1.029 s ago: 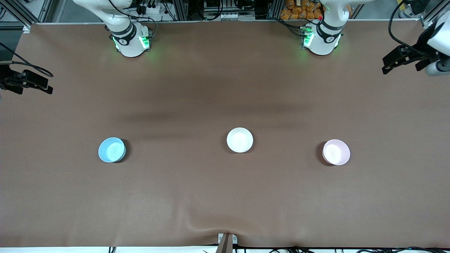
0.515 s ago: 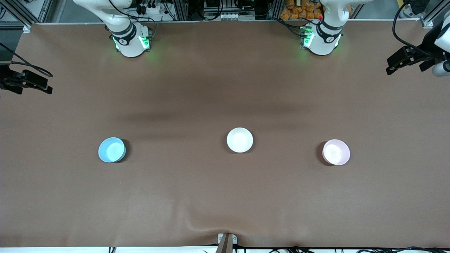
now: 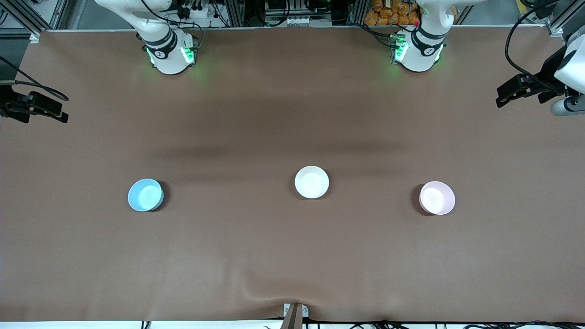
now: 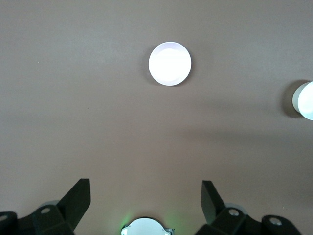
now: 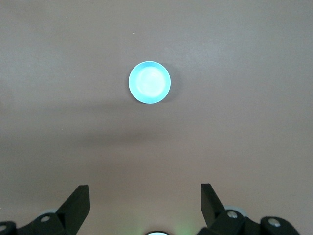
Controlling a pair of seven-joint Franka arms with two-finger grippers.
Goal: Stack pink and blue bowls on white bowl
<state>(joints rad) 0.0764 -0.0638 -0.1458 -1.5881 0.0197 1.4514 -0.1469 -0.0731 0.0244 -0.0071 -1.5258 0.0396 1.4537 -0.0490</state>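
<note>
Three bowls stand apart in a row on the brown table. The blue bowl (image 3: 145, 194) is toward the right arm's end, the white bowl (image 3: 311, 182) in the middle, the pink bowl (image 3: 437, 197) toward the left arm's end. My left gripper (image 3: 512, 89) is open and empty, high over the table's edge at its own end. Its wrist view (image 4: 145, 188) shows the pink bowl (image 4: 169, 63) and part of the white bowl (image 4: 305, 100). My right gripper (image 3: 45, 109) is open and empty, high over the other end. Its wrist view (image 5: 144, 192) shows the blue bowl (image 5: 149, 82).
The brown cloth (image 3: 292, 256) covers the whole table, with a wrinkle near the front edge by a small bracket (image 3: 295, 313). The two arm bases (image 3: 170, 52) (image 3: 418, 50) stand along the edge farthest from the front camera.
My left gripper has shifted slightly at its end of the table. The bowls and the right arm have not moved.
</note>
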